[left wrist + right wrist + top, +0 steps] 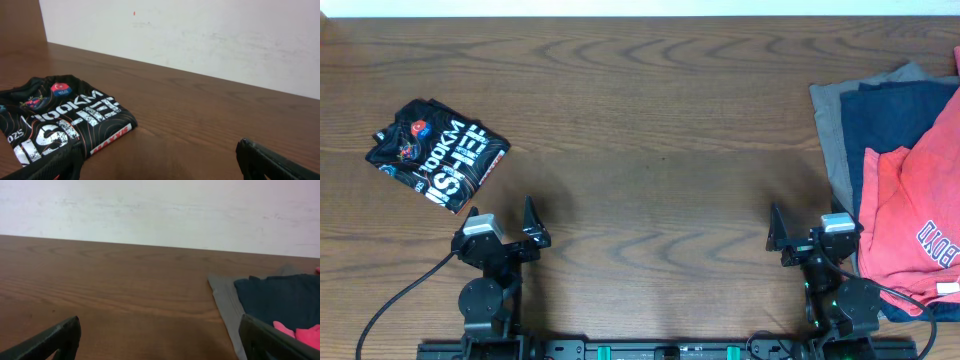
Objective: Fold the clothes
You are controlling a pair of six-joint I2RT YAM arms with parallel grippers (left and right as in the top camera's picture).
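Observation:
A pile of clothes lies at the table's right edge: a coral-red T-shirt [910,215] with navy-and-white lettering on top, a navy shirt [895,115] under it, and a grey one [830,125] at the bottom. The right wrist view shows the grey [225,297], navy [280,300] and coral-red [305,332] edges. A folded black printed shirt [438,153] lies at the left; it also shows in the left wrist view [60,117]. My left gripper [510,225] is open and empty near the front edge. My right gripper [805,228] is open and empty beside the pile.
The brown wooden table [650,130] spans the view. A white wall [160,210] stands behind its far edge. Black cables run from the cameras on both grippers at the front.

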